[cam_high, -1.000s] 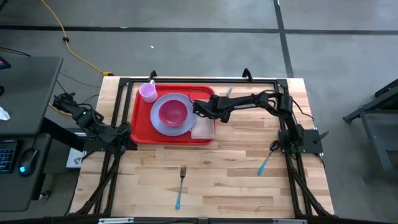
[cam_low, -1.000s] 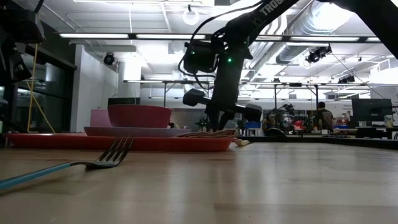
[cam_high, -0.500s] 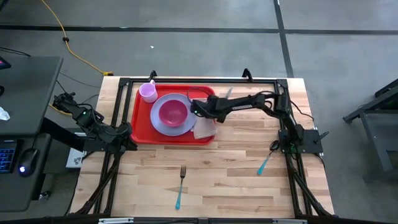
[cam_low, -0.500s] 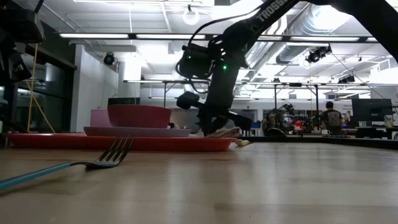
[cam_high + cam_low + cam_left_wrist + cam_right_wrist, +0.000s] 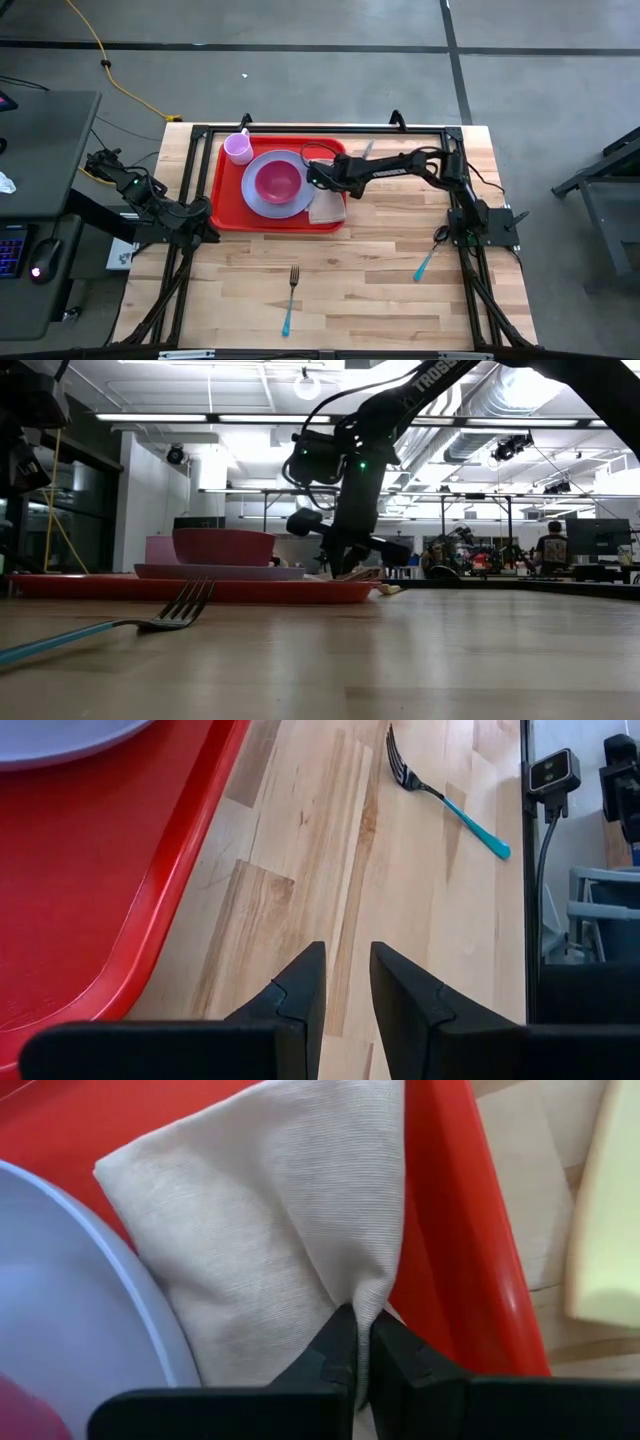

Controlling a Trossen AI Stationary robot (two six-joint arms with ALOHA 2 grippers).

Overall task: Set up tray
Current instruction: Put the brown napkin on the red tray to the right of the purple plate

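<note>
The red tray (image 5: 225, 200) lies at the table's far middle. It carries a lavender plate (image 5: 255, 197) with a dark pink bowl (image 5: 278, 181), a pink cup (image 5: 238, 148), and a beige napkin (image 5: 328, 207) flat on its right part beside the plate. My right gripper (image 5: 315, 180) reaches down over the napkin next to the plate's right rim and is shut on the cloth. My left gripper (image 5: 207, 212) waits at the tray's near left corner, fingers nearly together and holding nothing. My right gripper (image 5: 362, 1345) pinches a small raised fold of the napkin (image 5: 362, 1305) between its two fingertips, close to the tray's right rim (image 5: 450, 1200). It comes from above, slanting down. The rest of the napkin (image 5: 270, 1230) lies spread on the tray against the plate's rim (image 5: 60, 1300).
A fork with a teal handle (image 5: 290, 298) lies on the bare wood near the table's near middle. A second teal-handled utensil (image 5: 427, 262) lies near the right arm's base. A pale cream object (image 5: 605, 1210) lies just outside the tray's right rim.
My right gripper has shifted a little toward the table's left, closer to the plate, staying low over the tray. The napkin's pinched part bunched up briefly and now sits lower again. The rest of the napkin has stayed on the tray.
</note>
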